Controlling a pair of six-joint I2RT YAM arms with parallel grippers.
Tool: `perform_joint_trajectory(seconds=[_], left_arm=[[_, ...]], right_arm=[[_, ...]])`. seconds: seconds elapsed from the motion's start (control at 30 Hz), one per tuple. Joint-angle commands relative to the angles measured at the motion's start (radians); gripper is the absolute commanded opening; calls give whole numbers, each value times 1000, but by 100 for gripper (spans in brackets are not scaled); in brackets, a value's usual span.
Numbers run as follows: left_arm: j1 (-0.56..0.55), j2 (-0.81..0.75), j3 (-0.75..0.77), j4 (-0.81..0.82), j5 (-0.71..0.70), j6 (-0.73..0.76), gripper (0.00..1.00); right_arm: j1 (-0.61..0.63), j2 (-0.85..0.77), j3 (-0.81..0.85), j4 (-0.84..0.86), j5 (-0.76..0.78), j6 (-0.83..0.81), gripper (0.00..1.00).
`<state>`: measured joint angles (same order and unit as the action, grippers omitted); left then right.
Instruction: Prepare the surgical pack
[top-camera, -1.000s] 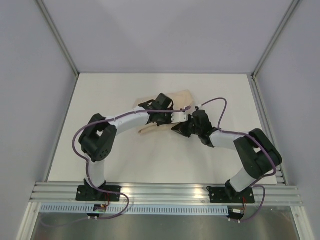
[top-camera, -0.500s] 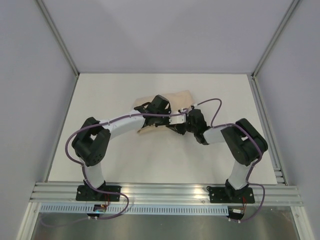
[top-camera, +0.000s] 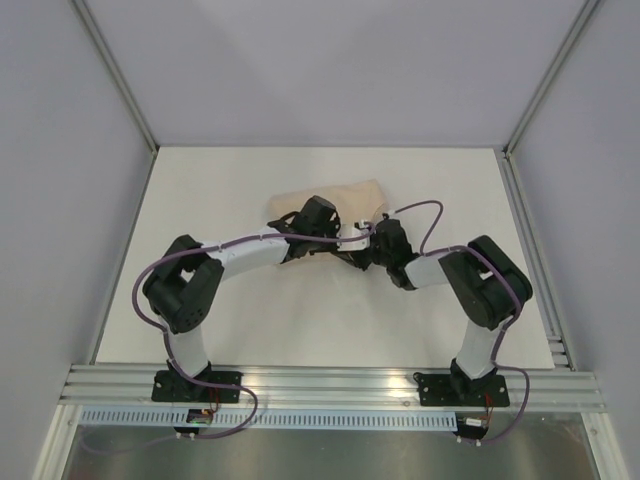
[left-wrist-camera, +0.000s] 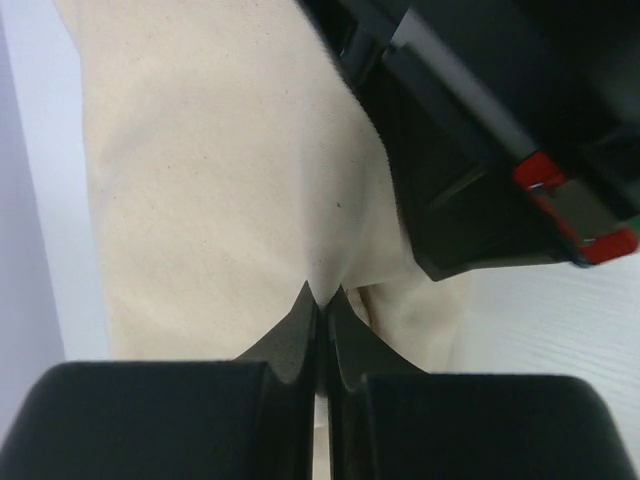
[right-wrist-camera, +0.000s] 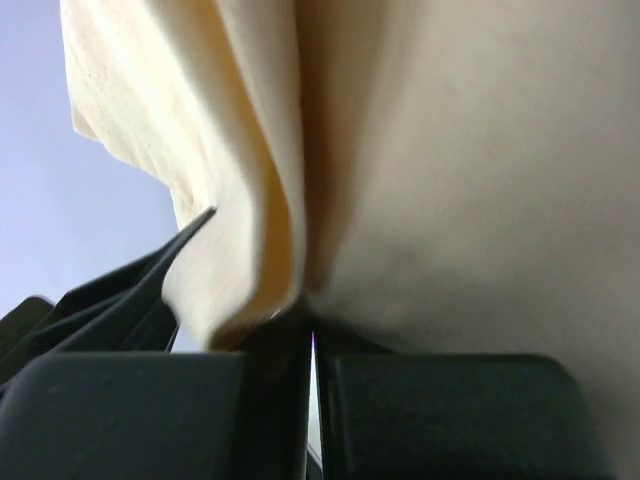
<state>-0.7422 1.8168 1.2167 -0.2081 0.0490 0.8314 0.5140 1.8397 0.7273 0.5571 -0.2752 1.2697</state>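
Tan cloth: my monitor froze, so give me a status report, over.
Left pincer shut, pinching tan cloth. Right pincer shut on a fold too. Pincers close together; pack contents hidden.

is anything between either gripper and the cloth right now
Nothing visible stands in the way. The left gripper and the right gripper are each shut on a fold of the cloth, pinching it directly with no other thing in between.

A plain cream-tan cloth (left-wrist-camera: 220, 170), unpatterned, is seen ahead of the black left gripper (left-wrist-camera: 320, 300). Black is likewise shown by the right gripper (right-wrist-camera: 310, 335). Red patches (left-wrist-camera: 545, 172) are seen right of the left tips. The table (top-camera: 230, 320) is white and the cables (top-camera: 438, 205) are purple.
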Motion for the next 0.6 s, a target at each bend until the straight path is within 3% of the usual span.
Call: perform_joint_trajectory(seconds=[0.0,0.1,0.27,0.57], left_arm=[[4,-42,-51,174,-121,20,2],[1,-53,-74,190,-118,35,1],[3,-80,-126,233,-101,52,1],[3,-86,-115,147,-52,12,2]], right_arm=[[-6,-98,-51,21,1,60,1],[-6,-138,-98,41,-7,54,0],[-6,-122,-36,44,-10,37,1],[-6,22,49,119,11,68,1]])
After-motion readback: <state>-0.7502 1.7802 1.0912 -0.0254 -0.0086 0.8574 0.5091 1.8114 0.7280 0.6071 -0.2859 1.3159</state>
